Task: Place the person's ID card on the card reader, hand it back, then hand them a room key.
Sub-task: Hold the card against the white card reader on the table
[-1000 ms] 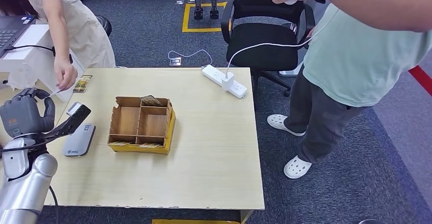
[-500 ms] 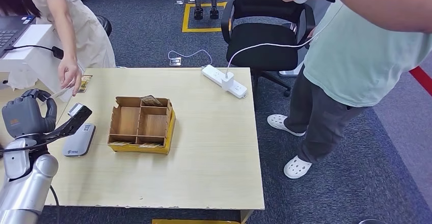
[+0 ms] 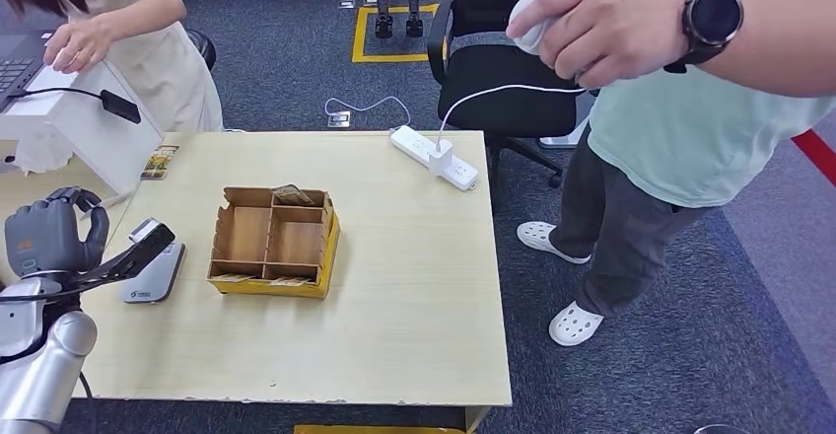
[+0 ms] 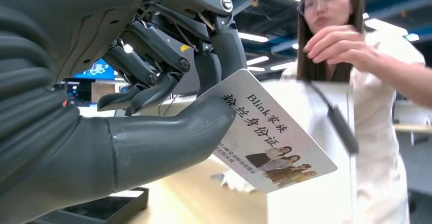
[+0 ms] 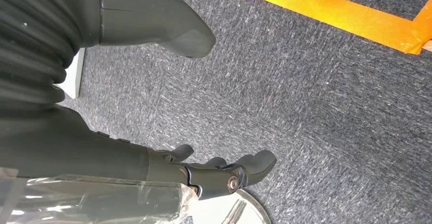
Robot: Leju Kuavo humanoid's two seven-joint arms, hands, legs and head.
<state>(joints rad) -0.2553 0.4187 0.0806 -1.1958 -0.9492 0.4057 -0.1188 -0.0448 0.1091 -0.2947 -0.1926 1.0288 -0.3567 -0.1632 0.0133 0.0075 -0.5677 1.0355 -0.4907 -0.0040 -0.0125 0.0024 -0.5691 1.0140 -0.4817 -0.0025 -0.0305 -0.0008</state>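
Note:
My left hand [image 3: 49, 237] hovers over the table's left edge, just left of the grey card reader [image 3: 153, 274]. In the left wrist view that hand [image 4: 153, 127] pinches the white ID card [image 4: 270, 142] between the thumb and the dark fingers; the card bears printed text and a small photo. A yellow-edged wooden box [image 3: 272, 242] with several compartments sits mid-table and holds key cards [image 3: 293, 194]. The person in the cream dress [image 3: 173, 69] stands at the back left, with one hand [image 3: 77, 44] raised above the white box. My right hand [image 5: 168, 165] hangs over the carpet, fingers apart and holding nothing.
A white box [image 3: 84, 128] with a black cable stands at the table's back left, and a small card [image 3: 160, 161] lies beside it. A white power strip [image 3: 434, 158] lies at the back edge. A person in a teal shirt [image 3: 690, 118] stands at the right, near a black office chair [image 3: 508, 79].
The person in the cream dress let go of the card and drew their hand back above the white box. My left hand, holding the card, sank slightly toward the reader.

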